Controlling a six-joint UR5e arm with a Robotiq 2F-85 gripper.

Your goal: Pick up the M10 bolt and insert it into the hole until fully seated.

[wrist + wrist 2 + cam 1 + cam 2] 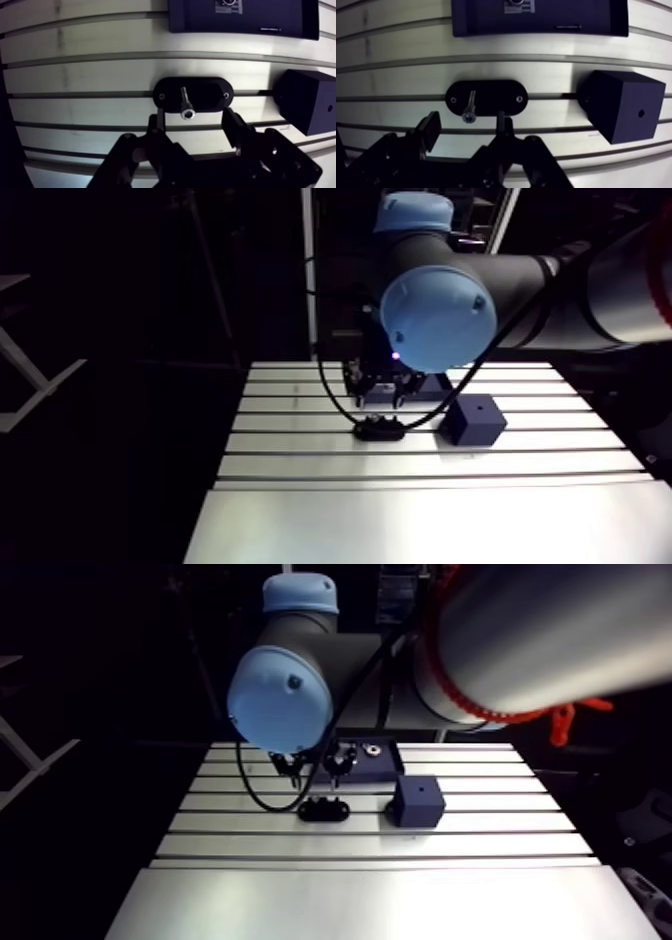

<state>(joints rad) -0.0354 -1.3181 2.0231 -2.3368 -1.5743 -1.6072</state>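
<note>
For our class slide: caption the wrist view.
Bolt lying on a black oval holder, framed between the open fingers; dark cube beside it.

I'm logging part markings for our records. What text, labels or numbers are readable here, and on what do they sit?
No text is legible.
On the dark flat block, a white label: blurred, unreadable.
Near that block's edge, a thin line of print: too small to read.
The cube, oval holder and bolt show no markings.

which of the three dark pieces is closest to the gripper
The flat oval plate carrying the bolt, just ahead of the gripper; the cube sits aside, the rectangular tray beyond.
</note>
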